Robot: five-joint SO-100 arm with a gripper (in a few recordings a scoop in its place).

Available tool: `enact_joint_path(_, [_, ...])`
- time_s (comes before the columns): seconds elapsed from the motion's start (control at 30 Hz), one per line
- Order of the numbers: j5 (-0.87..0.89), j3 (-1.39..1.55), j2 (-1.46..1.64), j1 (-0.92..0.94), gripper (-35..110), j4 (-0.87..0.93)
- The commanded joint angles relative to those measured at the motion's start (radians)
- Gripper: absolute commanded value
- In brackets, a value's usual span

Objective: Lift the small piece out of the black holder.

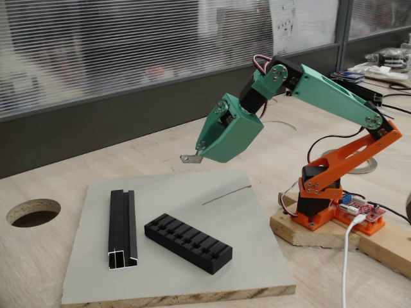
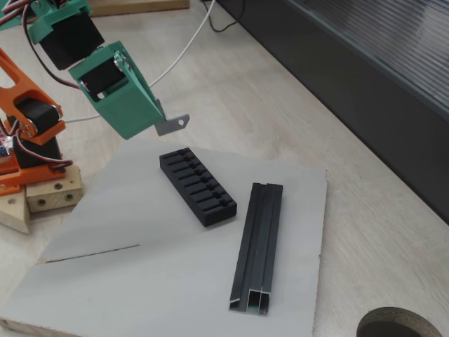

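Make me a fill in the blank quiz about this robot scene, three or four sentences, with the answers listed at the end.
1. The small piece is held up in the ____, clear of the board.
2. The gripper holding it belongs to an arm whose end section is ____ in colour.
3. The black holder lies on the grey board beside a longer black ____.
4. The holder's top shows a row of parallel ____.

Answers: air; green; rail; slots

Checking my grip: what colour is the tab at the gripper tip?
Grey metallic; the small piece shows best in a fixed view, at the gripper.
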Motion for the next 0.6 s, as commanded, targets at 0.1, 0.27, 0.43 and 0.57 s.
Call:
enact_joint_path(0.1, [0.012, -0.008, 0.078, 0.026, 11, 0.006])
enact_joint_path(0.27, [0.012, -0.009, 0.078, 0.026, 11, 0.006])
enact_joint_path(0.43, [0.014, -0.058, 0.077, 0.028, 11, 0.006])
enact_joint_path(0.57, [0.014, -0.098, 0.069, 0.028, 11, 0.008])
